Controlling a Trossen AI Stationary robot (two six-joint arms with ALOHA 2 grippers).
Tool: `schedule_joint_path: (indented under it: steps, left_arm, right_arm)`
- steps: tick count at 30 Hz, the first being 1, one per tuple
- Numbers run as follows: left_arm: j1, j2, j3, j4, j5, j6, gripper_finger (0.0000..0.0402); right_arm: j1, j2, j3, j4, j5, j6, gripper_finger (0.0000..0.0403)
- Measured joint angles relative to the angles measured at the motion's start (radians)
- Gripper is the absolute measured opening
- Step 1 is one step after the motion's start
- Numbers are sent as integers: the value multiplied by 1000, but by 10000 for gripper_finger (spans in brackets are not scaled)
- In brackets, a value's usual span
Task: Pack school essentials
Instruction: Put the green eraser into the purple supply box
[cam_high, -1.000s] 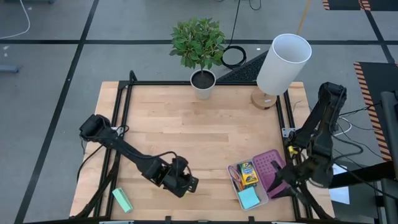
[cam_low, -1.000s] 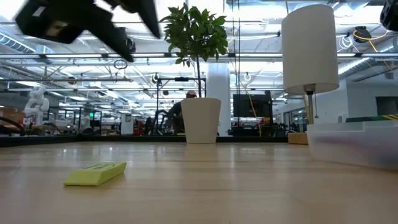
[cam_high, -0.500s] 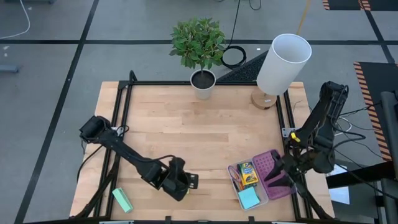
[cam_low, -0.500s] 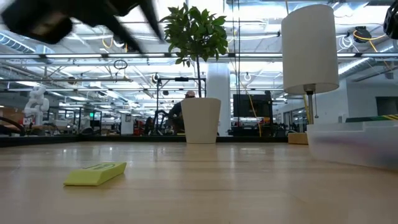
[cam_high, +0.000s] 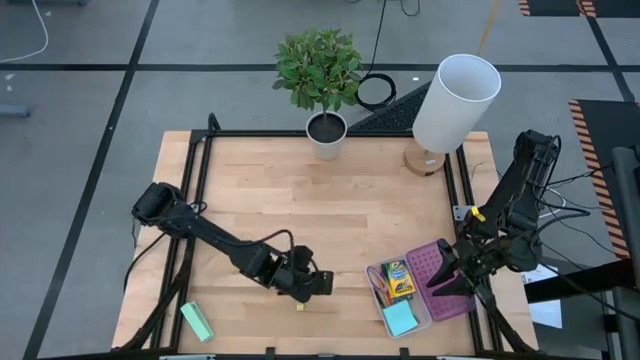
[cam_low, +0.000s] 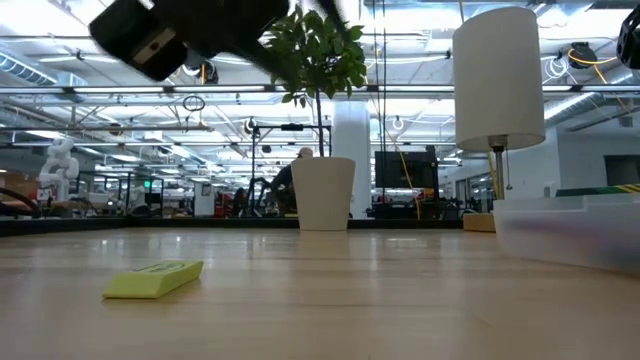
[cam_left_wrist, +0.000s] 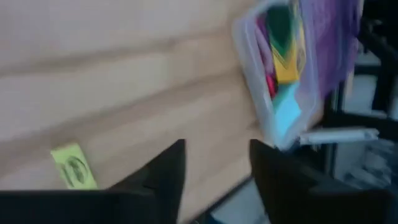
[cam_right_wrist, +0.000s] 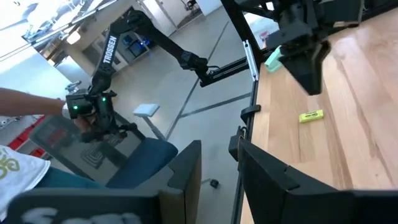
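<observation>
A clear plastic box (cam_high: 385, 322) near the table's front right holds the crayon box (cam_high: 401, 281), pencils (cam_high: 381, 287) and the light-blue sticky-note pad (cam_high: 401, 319). Its purple lid (cam_high: 430, 262) lies open on its right side. A tiny yellow piece (cam_high: 299, 306) lies flat on the wood left of the box, also seen as the yellow piece (cam_left_wrist: 73, 167). My left gripper (cam_high: 325, 283) hangs open just beyond it, above the table, holding nothing. My right gripper (cam_high: 443, 283) is open over the lid's near part; whether it touches the lid, I cannot tell.
A mint-green block (cam_high: 197, 322) lies at the front left corner. A potted plant (cam_high: 322, 75) and a white lamp (cam_high: 452, 100) stand along the far edge. Black frame rails (cam_high: 195, 190) run along the table's sides. A person (cam_right_wrist: 18, 143) is beyond the table's left.
My left gripper has moved toward the table's right edge, toward the box, staying above the table. The yellow piece, hidden under it before, now shows on the wood and has not moved.
</observation>
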Motion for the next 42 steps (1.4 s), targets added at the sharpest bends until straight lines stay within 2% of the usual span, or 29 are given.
schedule_joint_path:
  steps: [3, 6, 15, 20, 26, 35, 38, 42]
  left_arm:
    - [8, -1, 1, 112, 66, 25, 232]
    - [9, 2, 36, 88, 98, 28, 242]
    - [8, 120, 310, -313, 123, 15, 163]
    - [6, 189, 382, -393, 148, -94, 160]
    - [2, 224, 384, -397, 212, -118, 206]
    - [-13, 237, 384, -570, 251, -143, 300]
    - [-14, 250, 383, -594, 253, -133, 315]
    - [-13, 277, 383, -621, 278, -135, 310]
  right_arm:
    - [0, 0, 0, -12, 0, 0, 98]
    - [0, 0, 0, -25, 1, 6, 98]
    - [0, 0, 0, -35, 1, 5, 98]
    - [0, 0, 0, -35, 1, 6, 98]
    - [0, 1, 0, -35, 0, 6, 98]
    - [0, 1, 0, -36, -3, 7, 98]
    - [0, 0, 0, -37, -3, 6, 98]
    - [1, 1, 0, -41, -4, 7, 98]
